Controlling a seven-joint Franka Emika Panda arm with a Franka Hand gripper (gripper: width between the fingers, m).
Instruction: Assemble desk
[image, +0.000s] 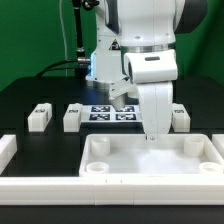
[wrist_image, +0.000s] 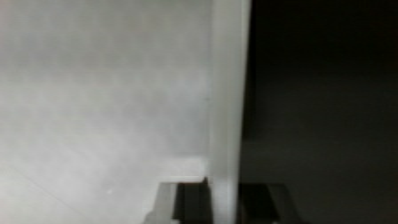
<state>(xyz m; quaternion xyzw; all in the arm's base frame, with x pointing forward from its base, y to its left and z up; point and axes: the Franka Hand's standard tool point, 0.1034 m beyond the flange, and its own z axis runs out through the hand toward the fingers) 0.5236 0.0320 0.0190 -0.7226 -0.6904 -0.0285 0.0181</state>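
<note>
The desk top (image: 150, 160) is a large white tray with a raised rim and round sockets in its corners, lying at the front of the black table. My gripper (image: 152, 137) points straight down at the top's far rim. In the wrist view the two dark fingers (wrist_image: 189, 205) stand one on each side of the thin white rim (wrist_image: 228, 100), pressed against it. The gripper (wrist_image: 222, 192) is shut on that rim. Three white block legs lie behind the top: two at the exterior view's left (image: 39, 117) (image: 73, 117) and one at its right (image: 180, 117).
The marker board (image: 113, 112) lies flat behind the desk top, under the arm. Low white rails edge the table at the left (image: 7, 150) and front (image: 50, 187). A black cable hangs behind the arm.
</note>
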